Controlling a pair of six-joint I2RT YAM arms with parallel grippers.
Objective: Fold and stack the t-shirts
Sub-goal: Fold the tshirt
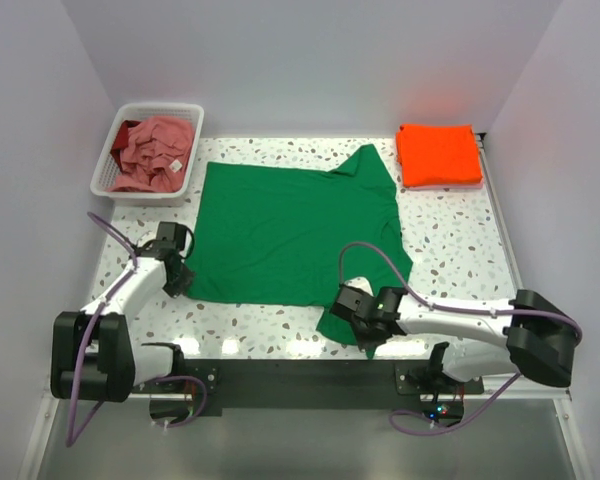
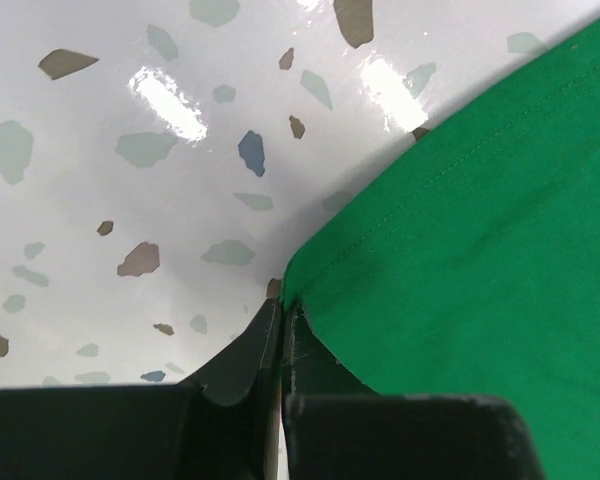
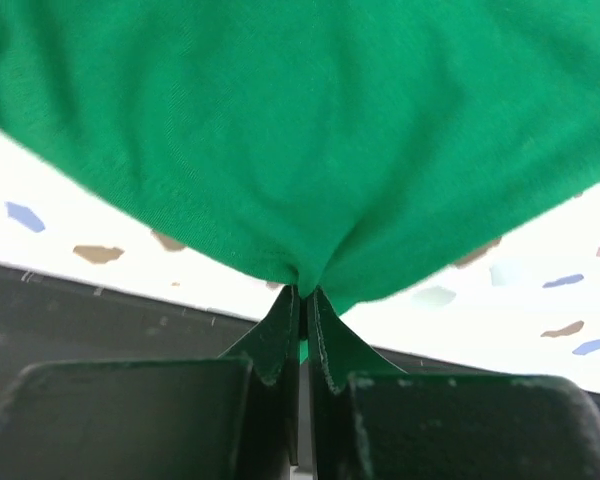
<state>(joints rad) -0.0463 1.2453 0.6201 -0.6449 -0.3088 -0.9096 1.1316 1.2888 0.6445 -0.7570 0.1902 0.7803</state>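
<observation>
**Top view.** The green t-shirt [image 1: 290, 235] lies spread at the centre of the table [image 1: 450, 250], one sleeve toward the upper right and the other at the lower right near the front edge. An orange t-shirt [image 1: 438, 155] sits folded at the upper right. A pink t-shirt [image 1: 158, 152] lies crumpled in the white basket [image 1: 108, 165] at the upper left. The left fingers [image 1: 183, 284] meet the green shirt's lower-left corner, and the right fingers [image 1: 348, 318] meet its lower-right sleeve.

**Left wrist view.** The left fingers [image 2: 270, 335], at bottom centre, are pressed together on the hemmed corner of the green t-shirt [image 2: 480, 250]. Speckled table [image 2: 130, 200] fills the left.

**Right wrist view.** The right fingers [image 3: 290, 310] are clamped on a pinch of the green t-shirt [image 3: 300, 130]. The cloth puckers toward the tips and appears to hang slightly clear of the table [image 3: 540, 290].

**Handling.** The shirt is judged light, limp and not slippery, so any unsupported span will probably sag. The stitched hems and corners likely give the firmest hold, and gripping two points at once should keep an edge straight while folding.
</observation>
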